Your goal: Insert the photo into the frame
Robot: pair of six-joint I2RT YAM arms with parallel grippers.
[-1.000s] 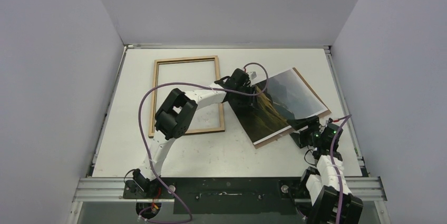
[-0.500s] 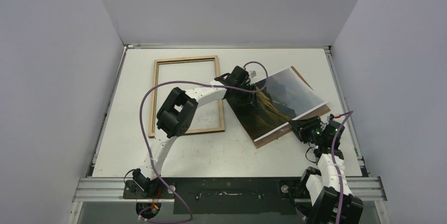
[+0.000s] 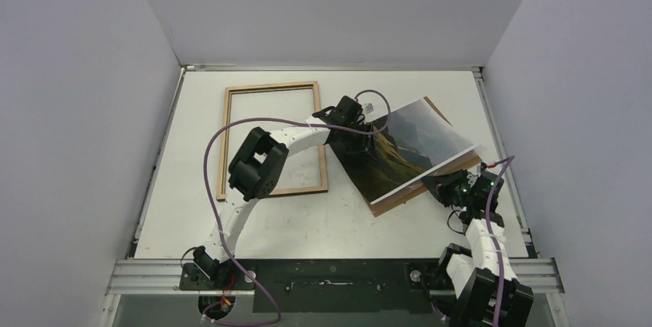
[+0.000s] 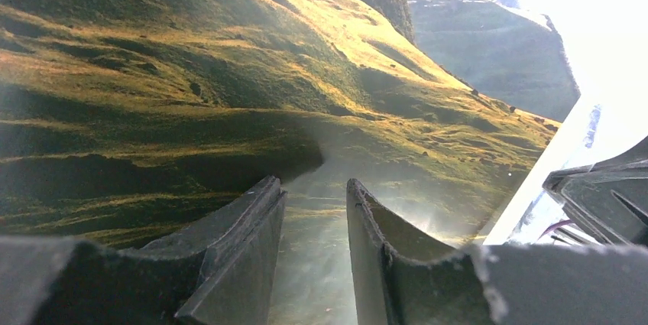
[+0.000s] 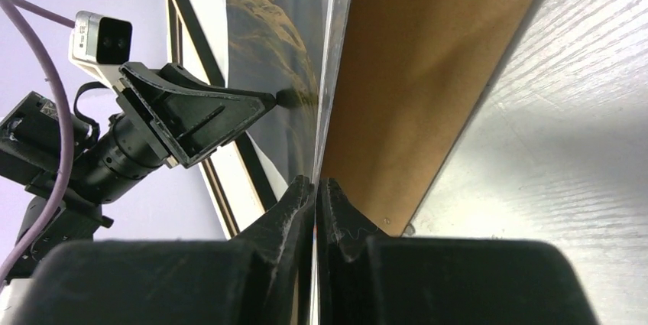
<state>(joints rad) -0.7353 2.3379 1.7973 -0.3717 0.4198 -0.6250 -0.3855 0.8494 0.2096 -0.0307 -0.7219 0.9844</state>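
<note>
- Brown underneath: hiding most of backing board (image 5: 428, 73) below the photo (image 3: 407, 146).
- Pinching its edge tight in right gripper (image 5: 314, 183).
- Resting left gripper (image 4: 313, 187), jaws narrowly apart, on it.

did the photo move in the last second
Yes. The photo's near right edge has risen off the brown board, which lies flat on the table. The right pincer is shut on that edge.

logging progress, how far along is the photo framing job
Done: right gripper shut on the photo at its edge, raised off the brown backing board. In hand: open left gripper touches the print. Left: moving it over; the frame lies empty, wood back up.
</note>
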